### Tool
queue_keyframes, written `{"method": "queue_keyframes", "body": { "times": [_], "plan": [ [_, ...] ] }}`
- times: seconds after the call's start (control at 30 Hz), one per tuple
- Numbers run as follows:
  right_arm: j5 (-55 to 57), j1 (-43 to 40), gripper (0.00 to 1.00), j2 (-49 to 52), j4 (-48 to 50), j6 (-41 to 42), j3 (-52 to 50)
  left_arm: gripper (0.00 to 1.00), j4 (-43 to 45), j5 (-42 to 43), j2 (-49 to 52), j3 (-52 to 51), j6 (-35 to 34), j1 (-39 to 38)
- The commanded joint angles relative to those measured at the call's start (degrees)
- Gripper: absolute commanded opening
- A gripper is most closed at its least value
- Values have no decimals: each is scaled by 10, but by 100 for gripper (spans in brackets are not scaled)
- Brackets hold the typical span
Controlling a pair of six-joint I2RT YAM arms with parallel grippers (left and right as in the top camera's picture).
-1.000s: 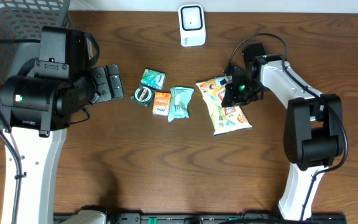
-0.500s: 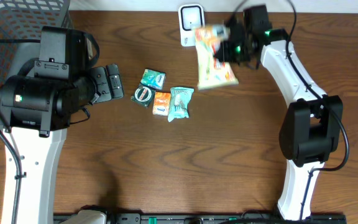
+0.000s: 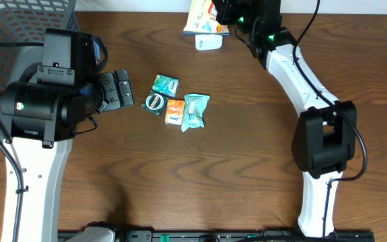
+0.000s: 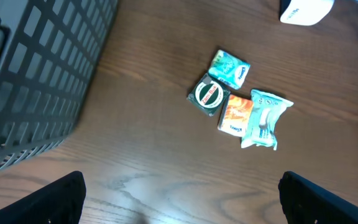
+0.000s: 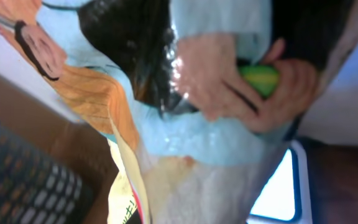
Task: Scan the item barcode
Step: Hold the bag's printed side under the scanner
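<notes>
**Inspector:** Left side first.
**Assessor:** A plastic basket (image 3: 5, 33) stands at the far left. The left gripper (image 3: 121, 89) is beside it, jaws wide apart and holding nothing. In the centre lie four small packets (image 3: 173, 107), clustered and touching, well apart from the work.
**Inspector:** The item?
**Assessor:** The snack bag (image 3: 201, 16) is held up at the far edge, over the white scanner (image 3: 209, 42) and partly covering it. The right gripper (image 3: 237, 12) is clamped tight on the bag's right edge.
**Inspector:** Handling?
**Assessor:** I judge it light, soft, glossy film, liable to crumple, sag or slip. Hold it by a sealed edge and keep the barcode panel flat. The barcode itself is not discernible. Nothing else obstructs the scanner.
</notes>
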Motion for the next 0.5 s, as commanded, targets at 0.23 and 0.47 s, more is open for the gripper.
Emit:
{"method": "queue_keyframes", "body": {
  "times": [0.23, 0.47],
  "plan": [
    [37, -2, 1, 74, 93, 33, 9, 98, -2, 4, -1, -3, -3, 2],
    [33, -22, 1, 56, 77, 29, 9, 98, -2, 4, -1, -3, -3, 2]
  ]
}}
